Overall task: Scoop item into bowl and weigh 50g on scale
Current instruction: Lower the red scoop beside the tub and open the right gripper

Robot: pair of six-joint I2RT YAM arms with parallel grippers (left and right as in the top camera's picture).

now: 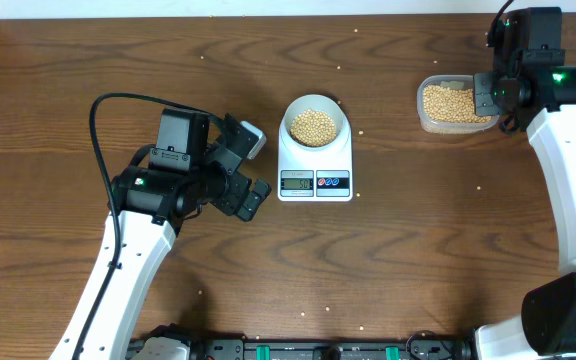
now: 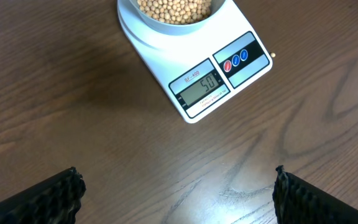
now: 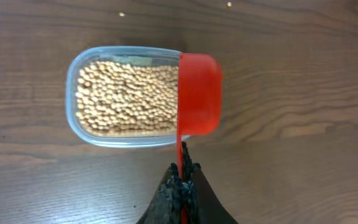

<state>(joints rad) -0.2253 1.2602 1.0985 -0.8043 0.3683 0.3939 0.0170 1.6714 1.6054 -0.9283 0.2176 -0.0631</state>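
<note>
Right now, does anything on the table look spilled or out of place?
Yes: a few loose beans lie on the bare table, one just right of the scale, others scattered farther out. Nothing else looks odd.

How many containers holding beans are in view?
2. The bowl sits on the scale, mid-table; the clear tub is far right, red scoop over one end. None seems hidden.

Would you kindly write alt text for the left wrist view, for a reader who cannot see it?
A white digital scale on a wooden table carries a pale bowl of tan beans, its display apparently reading 50. The left hand is open, its dark fingers at the bottom corners.
</note>
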